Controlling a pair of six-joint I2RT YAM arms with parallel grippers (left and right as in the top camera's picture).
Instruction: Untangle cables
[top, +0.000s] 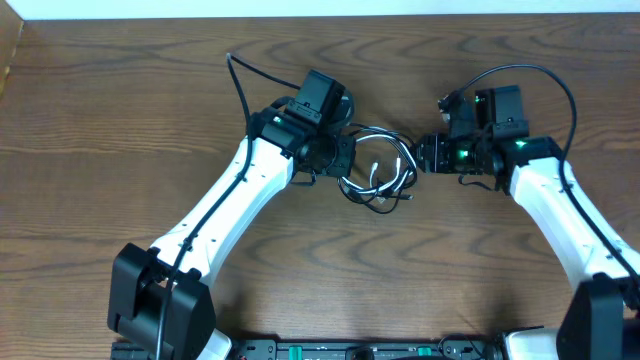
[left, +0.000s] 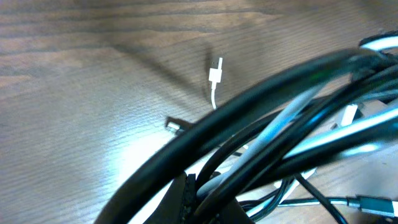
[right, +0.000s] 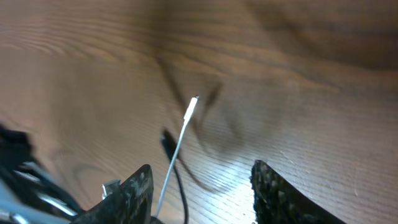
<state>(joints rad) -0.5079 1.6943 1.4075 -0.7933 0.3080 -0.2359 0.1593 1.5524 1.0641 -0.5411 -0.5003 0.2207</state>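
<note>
cables (top: 380, 172): 2, black cable (top: 352, 190) x1 and white cable (top: 378, 165) x1, knotted in 1 tangle held above table (top: 120, 120), btw the grippers.
arms: 2, white, 1 per side.
L gripper (top: 348, 160): closed at tangle's left edge; strands bunch across its pad in wrist view. Which strand is pinched, can't tell.
R gripper (top: 422, 155): fingers apart, nothing clamped btw them, just beside tangle's right edge.
white plug (left: 216, 73): 1 sharp in L wrist view.
hard to see: L wrist view mostly blocked by blurred close strands; R wrist view soft, fingers cut off at bottom.
</note>
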